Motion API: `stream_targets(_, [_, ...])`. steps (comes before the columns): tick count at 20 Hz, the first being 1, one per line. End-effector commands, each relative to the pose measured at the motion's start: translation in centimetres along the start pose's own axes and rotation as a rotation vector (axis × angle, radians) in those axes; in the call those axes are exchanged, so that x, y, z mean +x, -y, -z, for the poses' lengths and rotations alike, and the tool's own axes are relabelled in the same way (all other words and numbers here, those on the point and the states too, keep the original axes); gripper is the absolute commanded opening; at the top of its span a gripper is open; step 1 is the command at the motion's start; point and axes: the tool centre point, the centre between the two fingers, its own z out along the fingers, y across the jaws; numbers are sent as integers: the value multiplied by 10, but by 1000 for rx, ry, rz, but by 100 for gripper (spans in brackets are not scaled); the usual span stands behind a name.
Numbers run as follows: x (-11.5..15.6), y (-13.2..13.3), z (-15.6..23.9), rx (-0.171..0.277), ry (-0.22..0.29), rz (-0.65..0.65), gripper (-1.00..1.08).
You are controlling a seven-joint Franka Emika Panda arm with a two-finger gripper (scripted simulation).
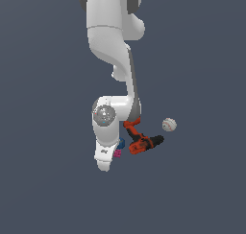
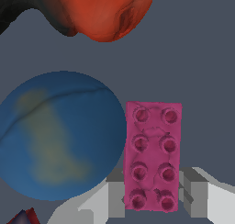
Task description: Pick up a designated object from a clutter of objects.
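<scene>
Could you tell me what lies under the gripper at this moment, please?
The pink brick lies flat between the gripper fingers, blue ball beside it. Whether the pads touch it cannot be seen.

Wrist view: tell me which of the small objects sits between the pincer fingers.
The pink studded brick: its lower end lies between the two grey fingers. The blue ball sits beside it, outside them, and the orange drill lies farther off.

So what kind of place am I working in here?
It looks like a simulated test scene, not a real room: a plain grey floor with no walls or furniture, and a few loose items on it, such as a drill and a baseball.
</scene>
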Motion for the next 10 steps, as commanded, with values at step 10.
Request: stream_targets(10, [4, 3, -2, 5, -3, 4, -100])
